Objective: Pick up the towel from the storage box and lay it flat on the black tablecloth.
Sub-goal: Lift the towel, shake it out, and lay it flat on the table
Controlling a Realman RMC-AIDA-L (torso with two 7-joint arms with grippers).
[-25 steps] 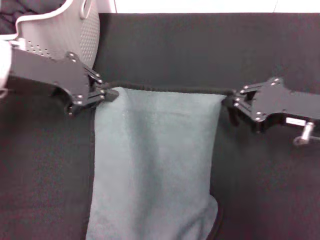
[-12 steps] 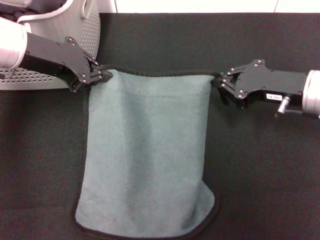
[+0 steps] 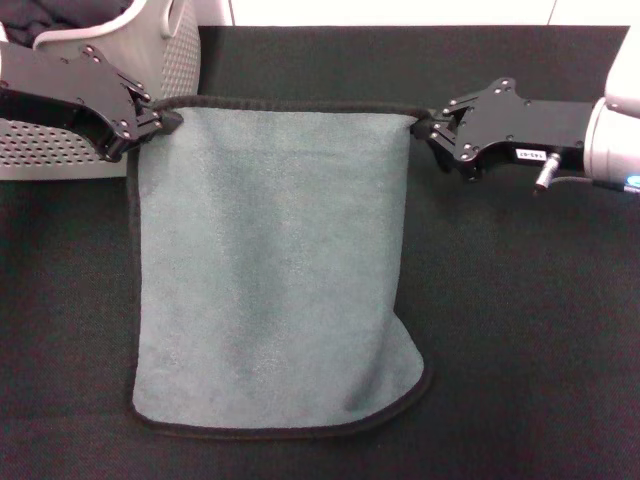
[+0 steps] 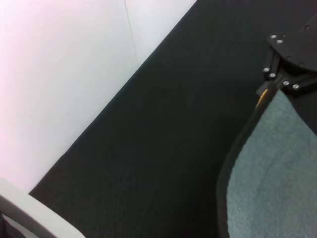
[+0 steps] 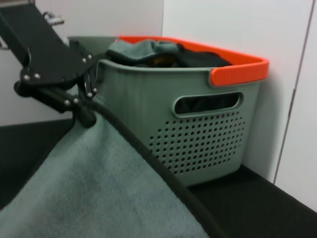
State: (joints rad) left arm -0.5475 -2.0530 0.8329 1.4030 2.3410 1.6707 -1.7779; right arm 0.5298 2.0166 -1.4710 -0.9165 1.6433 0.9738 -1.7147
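The grey-teal towel [image 3: 270, 260] with its black edge spreads over the black tablecloth [image 3: 530, 330], its near end lying on the cloth. My left gripper [image 3: 168, 118] is shut on the towel's far left corner, right beside the storage box [image 3: 175, 55]. My right gripper [image 3: 424, 127] is shut on the far right corner. The far edge runs taut between them. The right wrist view shows the left gripper [image 5: 87, 115] pinching the towel [image 5: 74, 193] in front of the storage box [image 5: 198, 134]. The left wrist view shows the right gripper [image 4: 271, 88] on the towel [image 4: 277, 173].
The storage box has an orange rim [image 5: 237, 69] and holds other crumpled cloths [image 5: 148, 52]. A white wall [image 4: 59, 74] runs along the tablecloth's far edge. Bare black cloth lies to the right of the towel and in front of it.
Both grippers have moved toward the far side and to the left, drawing the towel with them. More of the towel now lies spread on the cloth, and its near edge shows fully.
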